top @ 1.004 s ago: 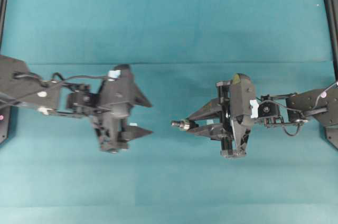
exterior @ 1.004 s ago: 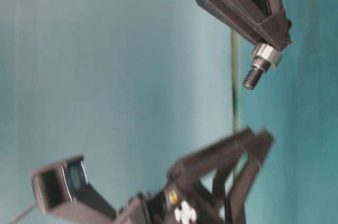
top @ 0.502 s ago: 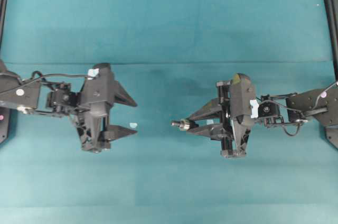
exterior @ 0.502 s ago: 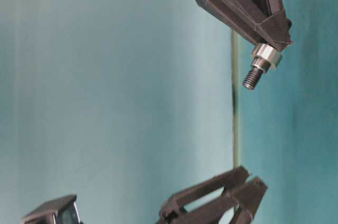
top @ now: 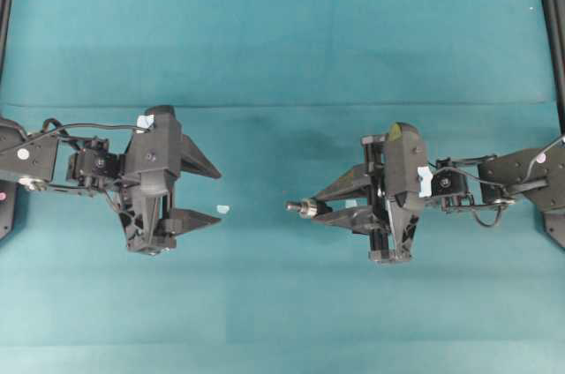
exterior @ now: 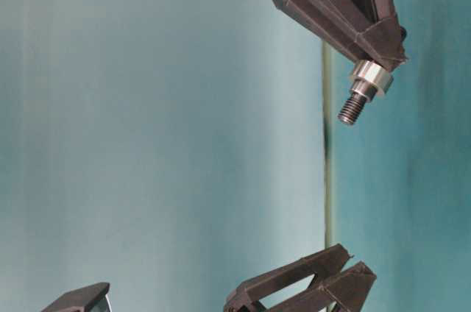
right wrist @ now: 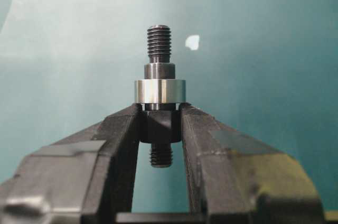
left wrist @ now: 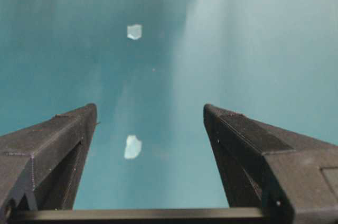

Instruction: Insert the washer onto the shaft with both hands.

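Note:
My right gripper (right wrist: 160, 112) is shut on the dark stepped shaft (right wrist: 159, 49), which sticks out past the fingertips with its threaded end free. The silvery washer (right wrist: 159, 91) sits around the shaft, right against the fingertips. In the overhead view the shaft (top: 303, 207) points left, level above the table, with the right gripper (top: 323, 206) behind it. The table-level view shows the washer (exterior: 370, 76) above the threaded tip (exterior: 352, 110). My left gripper (top: 219, 196) stands open and holds nothing, well to the left of the shaft. Its jaws (left wrist: 150, 109) are spread wide over the cloth.
The table is covered in teal cloth (top: 282, 39). Two tiny pale specks (left wrist: 134, 31) (left wrist: 132, 147) lie on it in front of the left gripper; one pale speck (top: 223, 209) shows overhead. Dark frame rails run along the left and right edges (top: 554, 30).
The left arm has drawn back to the left, away from the shaft, with its jaws staying open. The right arm and the shaft have not moved.

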Tool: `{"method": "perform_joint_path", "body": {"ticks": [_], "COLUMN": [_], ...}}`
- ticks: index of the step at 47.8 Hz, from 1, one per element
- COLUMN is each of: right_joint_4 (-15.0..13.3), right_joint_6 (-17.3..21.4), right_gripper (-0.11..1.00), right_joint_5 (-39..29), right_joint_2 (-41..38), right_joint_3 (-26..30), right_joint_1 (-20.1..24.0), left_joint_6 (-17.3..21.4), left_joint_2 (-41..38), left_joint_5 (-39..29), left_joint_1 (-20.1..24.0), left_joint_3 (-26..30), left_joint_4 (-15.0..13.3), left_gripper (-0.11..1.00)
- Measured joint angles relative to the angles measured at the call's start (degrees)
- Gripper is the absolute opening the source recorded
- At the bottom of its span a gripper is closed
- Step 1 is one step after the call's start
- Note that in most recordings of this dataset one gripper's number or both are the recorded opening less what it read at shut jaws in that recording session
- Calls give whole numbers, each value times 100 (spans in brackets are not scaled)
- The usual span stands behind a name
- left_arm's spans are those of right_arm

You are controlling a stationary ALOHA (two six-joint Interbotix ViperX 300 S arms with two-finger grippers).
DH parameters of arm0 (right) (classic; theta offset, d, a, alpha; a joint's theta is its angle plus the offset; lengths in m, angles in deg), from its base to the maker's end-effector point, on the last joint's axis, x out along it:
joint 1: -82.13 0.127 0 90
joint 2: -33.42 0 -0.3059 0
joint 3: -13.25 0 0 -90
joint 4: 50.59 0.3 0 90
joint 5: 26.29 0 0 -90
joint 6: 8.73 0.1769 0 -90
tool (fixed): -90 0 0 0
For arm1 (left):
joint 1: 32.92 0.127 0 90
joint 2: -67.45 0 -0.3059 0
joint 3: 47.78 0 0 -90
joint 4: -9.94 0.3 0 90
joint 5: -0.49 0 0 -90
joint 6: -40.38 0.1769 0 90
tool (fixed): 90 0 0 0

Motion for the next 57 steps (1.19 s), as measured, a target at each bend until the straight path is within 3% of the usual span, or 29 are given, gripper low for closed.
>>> {"method": "perform_joint_path", "body": {"ticks": [57], "right_joint_4": [0], "right_joint_6": [0], "right_gripper": [0], "right_joint_5": [-9], "right_joint_2": [0], "right_joint_3": [9], "right_joint_1": [-62], "left_joint_6": [0], "left_joint_2": [0], "left_joint_5": [0], "left_joint_1": [0], "left_joint_3": [-62], "left_joint_4": [0], "left_gripper": [88]}}
